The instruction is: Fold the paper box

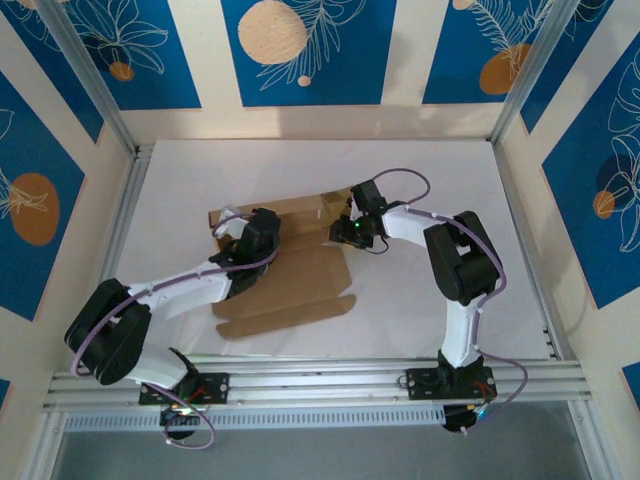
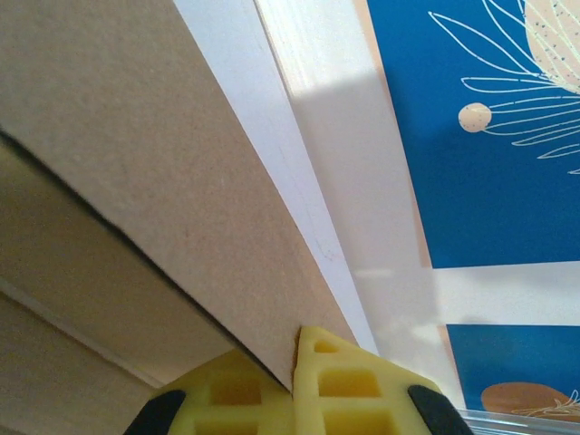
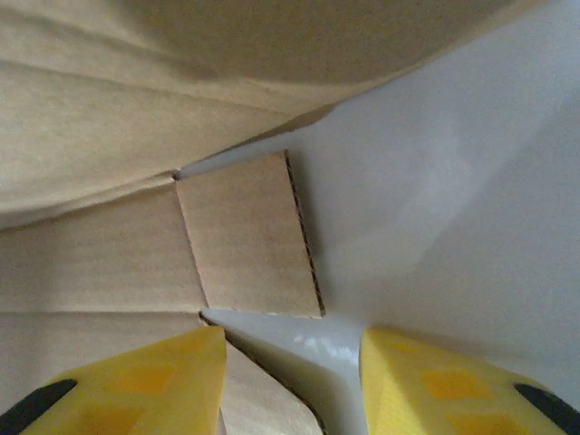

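The paper box (image 1: pixel 300 285) is a brown cardboard sheet lying mid-table, with its far panels raised. My left gripper (image 1: pixel 235 228) sits at the sheet's far left corner. In the left wrist view its yellow fingers (image 2: pixel 344 385) are shut on the edge of a raised cardboard panel (image 2: pixel 154 154). My right gripper (image 1: pixel 343 230) is at the sheet's far right end. In the right wrist view it (image 3: pixel 292 367) stands open over bare table with nothing between the fingers (image 3: pixel 435 376). A small cardboard tab (image 3: pixel 249 236) lies flat just ahead of them, and a larger panel (image 3: pixel 109 109) rises to the left.
The white tabletop (image 1: pixel 430 190) is fenced by aluminium rails at the front (image 1: pixel 320 375) and the left (image 1: pixel 120 230). Blue-patterned walls (image 1: pixel 300 50) close the back and both sides. There is bare table to the right of the box and behind it.
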Controlling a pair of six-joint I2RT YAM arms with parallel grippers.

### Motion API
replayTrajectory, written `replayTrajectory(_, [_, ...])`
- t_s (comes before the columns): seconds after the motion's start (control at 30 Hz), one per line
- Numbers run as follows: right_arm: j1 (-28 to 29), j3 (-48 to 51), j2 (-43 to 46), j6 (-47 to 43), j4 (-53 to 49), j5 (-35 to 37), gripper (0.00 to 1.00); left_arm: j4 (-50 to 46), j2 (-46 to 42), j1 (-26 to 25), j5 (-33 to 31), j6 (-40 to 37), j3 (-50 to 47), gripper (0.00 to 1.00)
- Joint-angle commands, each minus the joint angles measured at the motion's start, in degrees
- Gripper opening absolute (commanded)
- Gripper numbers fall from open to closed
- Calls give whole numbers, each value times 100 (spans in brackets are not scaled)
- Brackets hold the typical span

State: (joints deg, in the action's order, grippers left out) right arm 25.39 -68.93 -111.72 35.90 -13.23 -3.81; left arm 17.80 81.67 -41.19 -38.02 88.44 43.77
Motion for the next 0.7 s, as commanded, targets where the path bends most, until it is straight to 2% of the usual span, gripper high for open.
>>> replayTrajectory(0.0, [45, 84, -158, 168, 862, 75, 45, -196, 95, -157, 175, -139, 70, 0])
replayTrajectory(0.17, [102, 228, -201, 180, 1602, -190, 44, -225, 111, -156, 190, -58, 20, 0])
replayTrajectory(0.47, [98, 979, 144, 430, 3580, -1352, 41, -217, 112, -153, 178, -7, -9, 0])
replayTrajectory(0.57, [115, 1117, 201, 442, 3843, -1447, 40, -219, 121, -158, 180, 5, -17, 0])
replayTrajectory(0.67, [116, 1283, 312, 382, 3955, -1165, 40, -223, 104, -156, 185, -26, -9, 0])
